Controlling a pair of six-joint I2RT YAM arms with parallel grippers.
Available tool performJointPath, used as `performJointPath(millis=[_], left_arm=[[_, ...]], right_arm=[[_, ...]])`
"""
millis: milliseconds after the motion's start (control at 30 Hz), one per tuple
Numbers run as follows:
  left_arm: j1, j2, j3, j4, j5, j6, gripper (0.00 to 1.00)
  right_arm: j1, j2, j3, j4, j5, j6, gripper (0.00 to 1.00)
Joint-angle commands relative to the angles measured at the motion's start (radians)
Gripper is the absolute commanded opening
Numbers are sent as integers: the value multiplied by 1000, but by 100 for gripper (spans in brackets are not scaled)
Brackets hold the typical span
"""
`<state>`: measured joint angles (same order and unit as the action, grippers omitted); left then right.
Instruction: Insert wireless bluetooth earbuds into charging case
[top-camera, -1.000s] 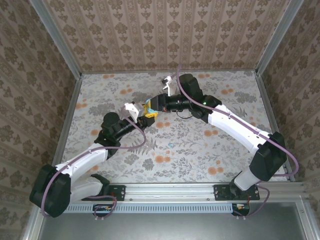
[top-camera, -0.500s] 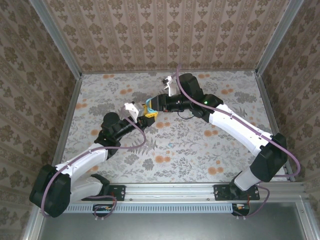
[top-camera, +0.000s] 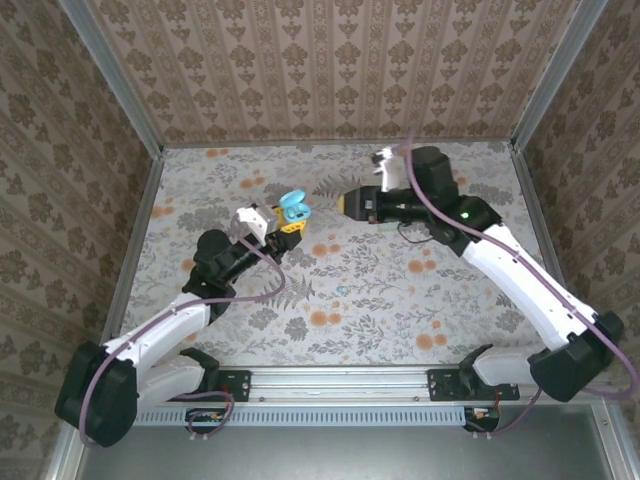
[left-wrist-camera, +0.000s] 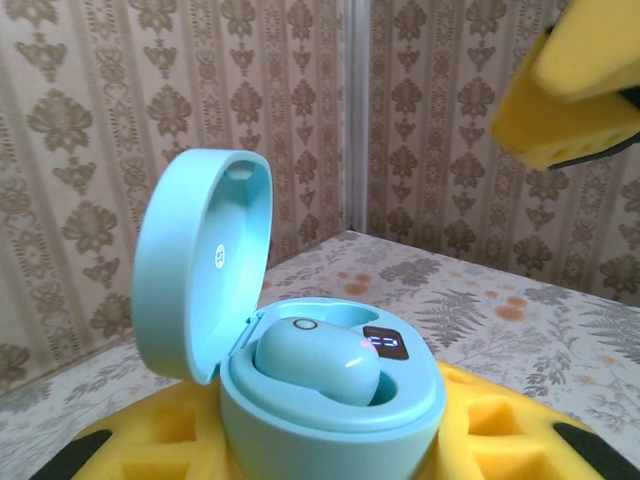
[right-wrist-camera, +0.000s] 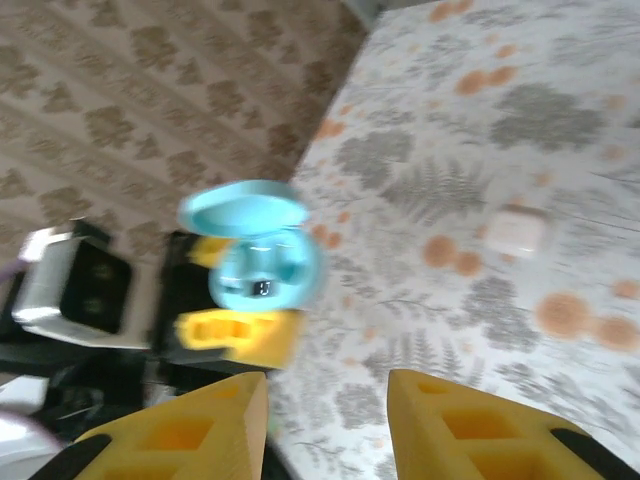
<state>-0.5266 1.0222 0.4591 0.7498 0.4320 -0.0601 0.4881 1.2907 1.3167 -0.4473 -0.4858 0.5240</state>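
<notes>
Left tool (top-camera: 285, 225) is pinching the teal charging case (top-camera: 293, 207) low on its body between yellow pads (left-wrist-camera: 185, 420). The lid is hinged up and open, and the case is held above the bench (top-camera: 450, 300). One teal earbud (left-wrist-camera: 318, 362) is seated in a well inside the case, beside a small dark display. Right tool (top-camera: 349, 203) is spread, with nothing between its yellow fingers (right-wrist-camera: 480, 425). It points at the case from the right at about the same depth, apart from it with a clear gap between. Open patterned bench surface lies on every side of both tools. The wallpapered back wall (top-camera: 330, 70) and the metal side frames (top-camera: 135, 240) are well apart from them, and the near rail (top-camera: 340, 380) is well behind. A small white object (right-wrist-camera: 515, 228) lies on the bench off to one side of the line between the tools, too blurred to identify. A tiny teal piece (top-camera: 341, 289), too small to identify, lies on the bench nearer the rail. Left arm (top-camera: 170, 325) rises from the near left corner, bends at the elbow and reaches up and right toward mid-bench. Right arm (top-camera: 520, 275) arcs from the near right corner up toward the back, its wrist turned to point left.
</notes>
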Motion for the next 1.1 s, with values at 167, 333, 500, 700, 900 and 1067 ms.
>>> performJointPath(millis=[167,333,500,700,900,1067], left_arm=[[45,-174,-45,-96,-36,-17,26],[45,-216,-55,-127,-39,-20,26],[46,-218,-56,-129,-38,-24,26],[46,-201,-43,-124,-32,-23,26],[46,-192,-33,-124,-25,-26,27],[46,-179,-25,-120,-22,-31,27]], right_arm=[[-19,317,-95,-286,-55,-196,37],[33,467,-106,-256,-30,-138,38],[67,562,-93,-250,-36,-135,35],[89,634,-84,-252,-37,-146,35],[90,637,-98,-260,2,-158,30],[53,617,-153,-219,9,-144,27]])
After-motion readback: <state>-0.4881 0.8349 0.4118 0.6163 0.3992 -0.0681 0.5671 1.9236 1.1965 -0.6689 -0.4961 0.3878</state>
